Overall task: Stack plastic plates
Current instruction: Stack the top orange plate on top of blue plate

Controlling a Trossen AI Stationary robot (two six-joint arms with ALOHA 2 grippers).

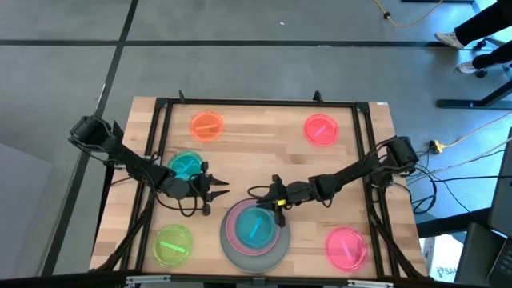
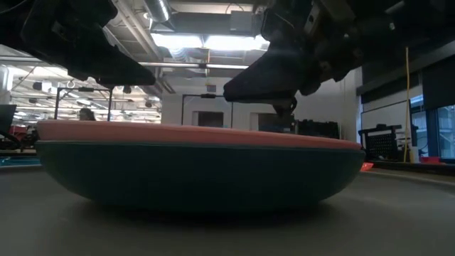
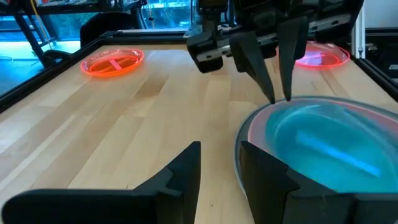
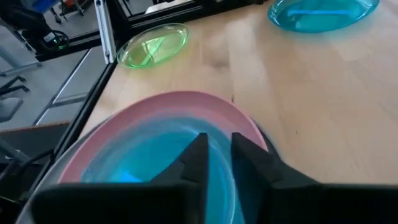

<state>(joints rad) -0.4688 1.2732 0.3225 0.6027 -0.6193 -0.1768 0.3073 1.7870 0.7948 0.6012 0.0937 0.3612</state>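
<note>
Wooden table (image 1: 264, 132) bears the plate stack (image 1: 254, 232) just under the right hand (image 1: 278, 194), fingers seemingly narrowly parted, empty.

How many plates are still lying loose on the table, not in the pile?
5 loose: orange plate far left, hot-pink plate far right, teal plate by the left claw, lime-green plate near left, pink plate near right. The pile may hide more.

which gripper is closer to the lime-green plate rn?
Left. The left gripper is up and right of the lime-green plate; the right gripper sits farther right, at the stack's rim.
</note>
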